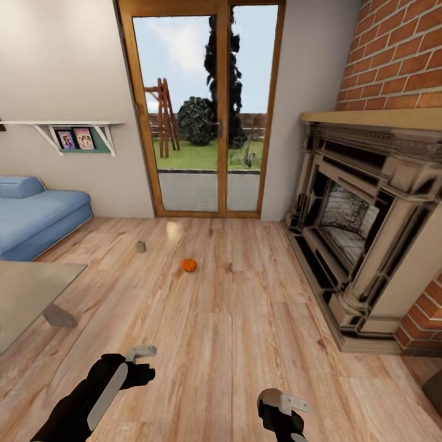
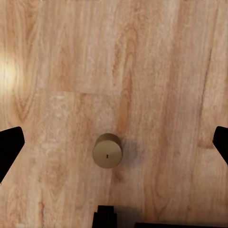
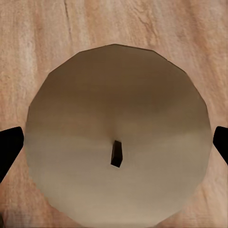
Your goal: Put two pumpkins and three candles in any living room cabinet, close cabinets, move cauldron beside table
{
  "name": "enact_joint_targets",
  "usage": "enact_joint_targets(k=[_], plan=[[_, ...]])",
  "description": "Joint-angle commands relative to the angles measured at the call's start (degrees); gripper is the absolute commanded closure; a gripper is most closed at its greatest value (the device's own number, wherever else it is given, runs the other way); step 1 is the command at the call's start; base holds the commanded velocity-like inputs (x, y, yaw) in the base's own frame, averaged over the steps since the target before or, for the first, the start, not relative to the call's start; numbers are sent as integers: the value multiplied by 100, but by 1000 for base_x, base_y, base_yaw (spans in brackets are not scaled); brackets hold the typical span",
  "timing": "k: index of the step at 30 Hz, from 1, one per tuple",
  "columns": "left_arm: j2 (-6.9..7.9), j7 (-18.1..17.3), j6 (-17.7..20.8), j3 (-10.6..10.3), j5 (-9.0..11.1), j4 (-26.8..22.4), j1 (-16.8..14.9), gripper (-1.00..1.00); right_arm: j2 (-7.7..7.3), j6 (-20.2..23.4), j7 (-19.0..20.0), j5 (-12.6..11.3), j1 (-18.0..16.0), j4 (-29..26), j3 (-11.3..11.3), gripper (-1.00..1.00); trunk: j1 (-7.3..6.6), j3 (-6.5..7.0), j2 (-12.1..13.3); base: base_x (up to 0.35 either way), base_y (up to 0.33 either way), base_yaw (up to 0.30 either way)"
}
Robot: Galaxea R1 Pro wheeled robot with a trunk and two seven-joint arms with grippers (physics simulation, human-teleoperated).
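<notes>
Candle point(image 3: 116, 140) collection is the step in hand: the right end effector point(image 3: 114, 142), fingers spread, holds one up off the floor point(image 1: 233, 331). The left end effector point(image 2: 114, 145), likewise spread, hangs over another candle point(image 2: 107, 150). A pumpkin point(image 1: 189, 264) lies farther off. Next: descend and pinch.

The floor point(image 1: 245, 344) is pale wood plank with a soft sheen, and the door frame point(image 1: 222, 110) is warmer varnished wood. The candle point(image 3: 116, 137) looks matt and waxy (dark wick at its middle). Rough red brick point(image 1: 399, 55) rises above the fireplace, the sofa point(image 1: 37, 215) is blue cloth, and the table point(image 1: 24, 294) top is smooth grey.
</notes>
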Motion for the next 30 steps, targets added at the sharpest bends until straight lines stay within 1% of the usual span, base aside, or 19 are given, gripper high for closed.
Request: enact_joint_targets(k=[1, 11, 20, 29, 30], plan=[[7, 55, 11, -20, 61, -5, -4, -100, -1, -23, -30, -46, -5, 1, 49, 100, 1, -5, -3, 64, 119, 0], [7, 55, 11, -20, 58, -5, -4, -100, -1, -23, -30, -42, -5, 1, 49, 100, 1, -5, -3, 83, 36, 0], [13, 55, -48, -9, 64, -24, -4, -100, -1, -23, -30, -47, -5, -7, 48, 100, 1, -5, -3, 12, 2, 0], [27, 54, -85, 37, 68, -3, -4, -100, -1, -18, -30, -51, -5, -70, 49, 100, 198, -167, -364, 0, 0, 0], [26, 53, -148, 52, 71, 28, -4, -100, -1, -15, -30, -48, -5, -74, 54, 100, 220, -185, -404, 0, 0, 0]])
